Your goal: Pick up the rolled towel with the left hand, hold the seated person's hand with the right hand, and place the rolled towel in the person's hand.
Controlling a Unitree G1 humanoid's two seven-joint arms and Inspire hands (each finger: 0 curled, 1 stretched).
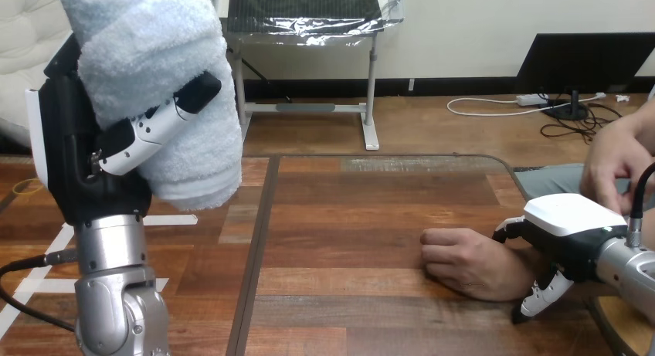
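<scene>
- Rolled towel (147,47): pale blue and nearly upright, held against the palm of the left robot hand (77,147). Its upper end rises above that robot hand and its lower end hangs below the fingers, clear of the worktop (347,217).
- Left robot hand: raised on its silver forearm (116,294), with the fingers (154,128) curled across the front of the roll and closed on it.
- Right robot hand (575,228): low over the worktop, lying across the person's wrist. Fingers come down on the wrist's far side and the thumb on its near side, clasping it.
- The person's hand (463,263): a loose fist resting knuckles-up on the worktop, just left of the right robot hand. It lies well to the right of and below the left robot hand and the towel.
- The person's other hand (618,167): above and just behind the right robot hand's white shell. Whether the two touch cannot be told.
</scene>
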